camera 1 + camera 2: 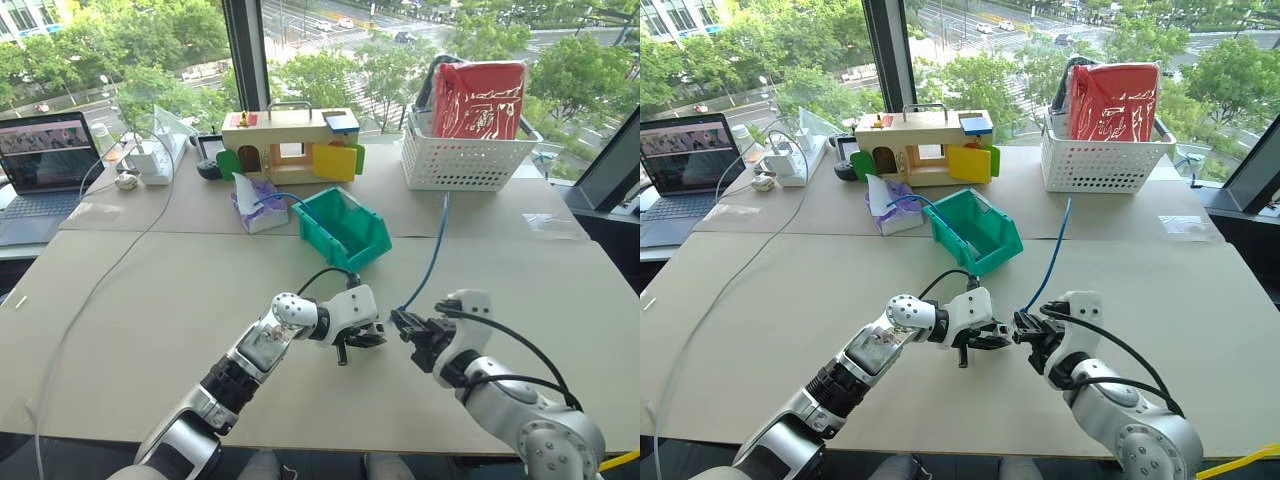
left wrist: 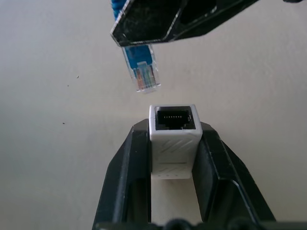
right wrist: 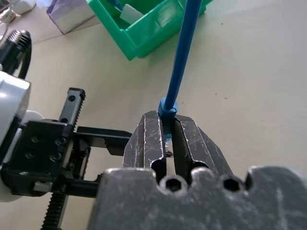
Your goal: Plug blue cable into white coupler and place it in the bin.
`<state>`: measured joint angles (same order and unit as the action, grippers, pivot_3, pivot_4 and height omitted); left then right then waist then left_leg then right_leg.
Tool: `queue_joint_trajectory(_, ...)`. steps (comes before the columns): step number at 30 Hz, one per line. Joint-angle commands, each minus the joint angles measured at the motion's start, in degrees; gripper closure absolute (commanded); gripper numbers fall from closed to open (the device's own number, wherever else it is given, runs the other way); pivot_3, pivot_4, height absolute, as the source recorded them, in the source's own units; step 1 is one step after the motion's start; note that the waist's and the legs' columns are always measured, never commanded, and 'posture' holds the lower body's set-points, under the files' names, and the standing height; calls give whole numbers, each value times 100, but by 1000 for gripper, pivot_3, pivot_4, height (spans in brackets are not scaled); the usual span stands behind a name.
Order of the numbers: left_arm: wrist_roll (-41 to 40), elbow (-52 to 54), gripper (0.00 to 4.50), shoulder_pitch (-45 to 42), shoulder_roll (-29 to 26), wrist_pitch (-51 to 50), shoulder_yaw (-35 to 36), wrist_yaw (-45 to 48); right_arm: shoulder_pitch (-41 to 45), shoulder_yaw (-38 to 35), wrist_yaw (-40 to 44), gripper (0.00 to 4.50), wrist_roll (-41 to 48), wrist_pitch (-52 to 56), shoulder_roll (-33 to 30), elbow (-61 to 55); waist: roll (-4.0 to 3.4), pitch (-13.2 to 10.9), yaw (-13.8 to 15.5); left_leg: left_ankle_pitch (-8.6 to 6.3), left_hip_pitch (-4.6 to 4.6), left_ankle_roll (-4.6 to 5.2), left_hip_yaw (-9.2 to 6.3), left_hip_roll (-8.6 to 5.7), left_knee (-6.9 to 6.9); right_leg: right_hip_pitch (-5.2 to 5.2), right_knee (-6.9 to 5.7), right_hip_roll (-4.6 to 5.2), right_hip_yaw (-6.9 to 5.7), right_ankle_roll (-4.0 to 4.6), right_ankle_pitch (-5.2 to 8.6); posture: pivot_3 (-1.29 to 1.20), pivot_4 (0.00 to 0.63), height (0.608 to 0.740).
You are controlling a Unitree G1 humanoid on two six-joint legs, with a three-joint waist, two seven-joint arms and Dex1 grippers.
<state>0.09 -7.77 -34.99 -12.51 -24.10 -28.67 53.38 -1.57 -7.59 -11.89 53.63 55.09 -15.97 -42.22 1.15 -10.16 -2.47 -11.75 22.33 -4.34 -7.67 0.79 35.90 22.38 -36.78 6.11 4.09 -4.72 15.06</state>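
My left gripper [image 2: 172, 128] is shut on the white coupler [image 2: 173, 143], whose dark socket faces outward. Just beyond it hangs the clear plug [image 2: 144, 79] of the blue cable [image 1: 432, 255], a small gap away and slightly off to one side of the socket. My right gripper [image 3: 166, 119] is shut on the cable just behind that plug. Both grippers meet low over the table's near middle, left gripper [image 1: 368, 338] facing right gripper [image 1: 400, 320]. The cable trails back toward the basket. The teal bin [image 1: 340, 228] stands just behind the grippers.
A white lattice basket [image 1: 470, 155] with a red bag [image 1: 480, 98] stands at the back right. At the back middle are a wooden toy house [image 1: 290, 140] and a tissue pack [image 1: 258, 205]. A laptop [image 1: 45, 165], power strip [image 1: 155, 158] and long white cord [image 1: 100, 270] occupy the left.
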Motion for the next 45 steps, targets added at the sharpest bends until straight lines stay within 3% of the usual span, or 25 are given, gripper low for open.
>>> queue_joint_trajectory(1,-89,-109,3834,155,139,-352,96,-170,0,-80,132,4500,80,-228,84,-111,0,0,1,-1,-2,0,0,0,-1,-3,2,0,0,-1,1,0,150,740)
queue_joint_trajectory(19,-266,194,3834,303,327,-1153,273,-510,-167,-280,-340,4500,1083,-187,409,154,0,1,4,-1,-3,0,-1,0,-1,-5,4,0,0,-2,1,0,150,740)
queue_joint_trajectory(37,-513,471,3834,306,364,-1590,339,-718,-26,53,-8,4500,563,-304,192,649,2,15,-2,-1,-6,0,-1,0,-3,-8,6,0,0,-2,2,0,150,740)
queue_joint_trajectory(45,-558,531,3834,332,349,-1673,363,-828,-81,-247,-261,4500,1172,-505,548,475,2,15,0,-1,-5,0,-1,1,-5,-5,6,0,0,-2,3,0,150,740)
